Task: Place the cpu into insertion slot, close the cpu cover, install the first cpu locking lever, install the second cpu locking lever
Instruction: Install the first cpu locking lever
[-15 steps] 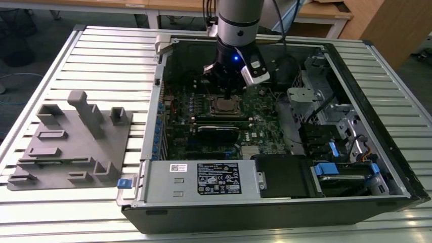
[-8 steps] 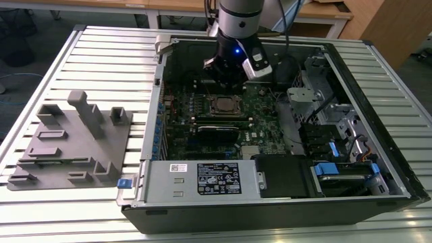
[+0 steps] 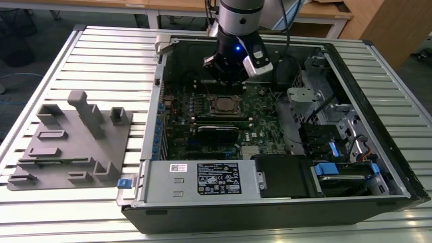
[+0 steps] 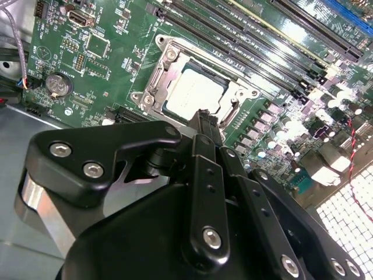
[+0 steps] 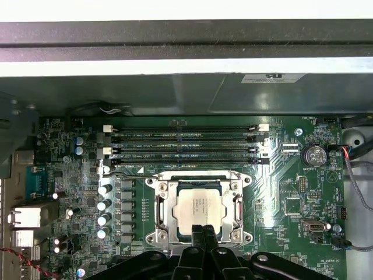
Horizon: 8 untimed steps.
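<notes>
Ribbed aluminium table (image 3: pixel 108 55); wooden desks (image 3: pixel 324 12) behind; dark grey floor (image 3: pixel 47 35); wooden cabinet (image 3: pixel 395 25) exterior view's right.

We count, in the first wrist view, one cpu (image 5: pixel 200 205), one insertion slot (image 5: pixel 152 236) and one cpu cover (image 5: pixel 165 204), together with one green motherboard (image 5: pixel 291 198), four long memory slots (image 5: pixel 186 129) and one coin battery (image 5: pixel 316 154). In the exterior view we count one open computer case (image 3: pixel 378 66), one labelled grey power supply box (image 3: pixel 196 179), one grey moulded fixture (image 3: pixel 68 147) and one slatted metal table (image 3: pixel 108 55). We count one robot arm (image 3: pixel 240 15) and one gripper (image 5: pixel 204 236).
</notes>
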Motion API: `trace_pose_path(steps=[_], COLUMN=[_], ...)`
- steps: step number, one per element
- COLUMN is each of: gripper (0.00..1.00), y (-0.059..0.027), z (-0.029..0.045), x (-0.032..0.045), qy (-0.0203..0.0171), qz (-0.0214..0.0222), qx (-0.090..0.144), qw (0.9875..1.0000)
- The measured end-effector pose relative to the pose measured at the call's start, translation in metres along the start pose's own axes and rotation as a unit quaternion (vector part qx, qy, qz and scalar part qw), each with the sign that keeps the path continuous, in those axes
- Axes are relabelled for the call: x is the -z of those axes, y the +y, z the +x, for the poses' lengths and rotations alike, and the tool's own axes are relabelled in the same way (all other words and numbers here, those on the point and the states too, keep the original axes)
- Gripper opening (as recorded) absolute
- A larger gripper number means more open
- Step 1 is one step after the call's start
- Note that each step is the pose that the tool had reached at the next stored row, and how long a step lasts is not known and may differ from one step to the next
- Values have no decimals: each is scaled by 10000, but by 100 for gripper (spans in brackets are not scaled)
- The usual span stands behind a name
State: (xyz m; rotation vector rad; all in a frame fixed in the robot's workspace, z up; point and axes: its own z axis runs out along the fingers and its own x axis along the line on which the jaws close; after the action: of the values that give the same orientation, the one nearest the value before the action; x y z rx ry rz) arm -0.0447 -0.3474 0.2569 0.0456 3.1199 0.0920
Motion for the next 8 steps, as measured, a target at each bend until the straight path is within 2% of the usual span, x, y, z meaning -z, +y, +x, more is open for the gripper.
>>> trace_pose_path(steps=[8], gripper=[11], y=[0], z=[7], x=[0], qy=[0], qz=[1], qx=[0], qw=[10000])
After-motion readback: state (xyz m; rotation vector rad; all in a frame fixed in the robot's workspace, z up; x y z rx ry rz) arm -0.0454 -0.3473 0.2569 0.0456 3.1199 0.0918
